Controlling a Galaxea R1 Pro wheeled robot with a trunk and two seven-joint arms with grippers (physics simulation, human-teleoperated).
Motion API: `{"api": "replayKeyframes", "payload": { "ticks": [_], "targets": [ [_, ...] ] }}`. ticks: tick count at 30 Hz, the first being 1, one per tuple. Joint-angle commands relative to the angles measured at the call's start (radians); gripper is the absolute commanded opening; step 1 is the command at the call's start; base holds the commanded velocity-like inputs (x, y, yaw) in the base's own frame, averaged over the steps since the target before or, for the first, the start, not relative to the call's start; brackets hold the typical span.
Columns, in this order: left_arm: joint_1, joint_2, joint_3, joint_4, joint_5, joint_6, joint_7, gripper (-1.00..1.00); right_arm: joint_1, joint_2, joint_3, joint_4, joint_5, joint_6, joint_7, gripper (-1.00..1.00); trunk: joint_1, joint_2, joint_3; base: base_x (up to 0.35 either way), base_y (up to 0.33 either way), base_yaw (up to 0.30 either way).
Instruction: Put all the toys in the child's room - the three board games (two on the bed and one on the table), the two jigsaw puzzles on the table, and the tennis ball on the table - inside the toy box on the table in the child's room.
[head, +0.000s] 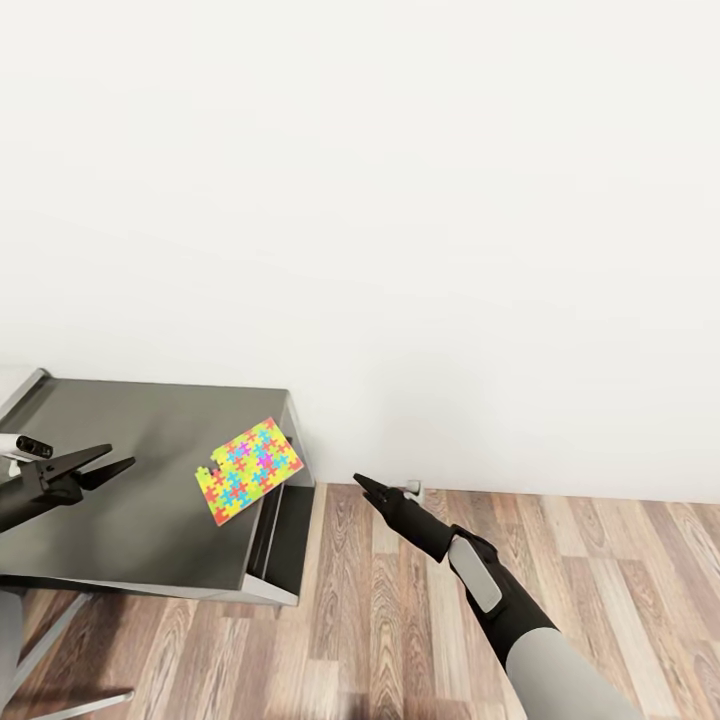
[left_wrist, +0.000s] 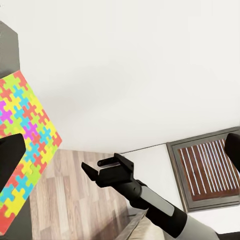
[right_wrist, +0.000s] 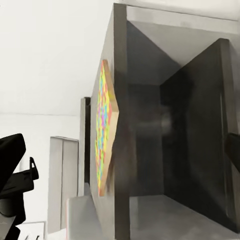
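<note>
A bright multicoloured jigsaw puzzle (head: 248, 470) lies flat on the dark grey table (head: 120, 520), at its right edge with one corner over the rim. It also shows in the left wrist view (left_wrist: 25, 135) and edge-on in the right wrist view (right_wrist: 104, 130). My left gripper (head: 120, 457) hovers over the table to the left of the puzzle, open and holding nothing. Off the table to the right, above the wooden floor, my right gripper (head: 361, 483) points at the table's side. It is open and holds nothing, and its fingers (left_wrist: 107, 170) are visible in the left wrist view.
The table stands against a plain white wall (head: 400, 200) and has an open shelf (head: 290, 520) under its right end. Wooden floor (head: 400, 620) stretches to the right. A small grey camera (head: 413, 489) sits on my right wrist, and a framed striped picture is seen.
</note>
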Motion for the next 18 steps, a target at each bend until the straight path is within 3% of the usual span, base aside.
{"api": "replayKeyframes", "payload": {
  "ticks": [1,10,18],
  "targets": [
    [0.000,0.000,0.000,0.000,-0.001,0.010,-0.004,1.00,0.000,0.001,0.001,0.000,-0.010,0.008,-0.001,1.00,0.004,-0.008,-0.004,0.000,0.000,0.000],
    [0.000,0.000,0.000,0.000,0.000,0.010,-0.004,1.00,0.000,0.008,0.002,0.001,-0.009,0.006,-0.001,1.00,0.008,-0.015,0.000,0.000,0.000,0.128],
    [0.000,-0.001,0.001,0.000,0.000,0.009,-0.004,1.00,0.000,0.008,0.002,0.002,-0.009,0.005,-0.001,1.00,0.008,-0.015,0.001,0.000,0.014,0.032]
  ]
}}
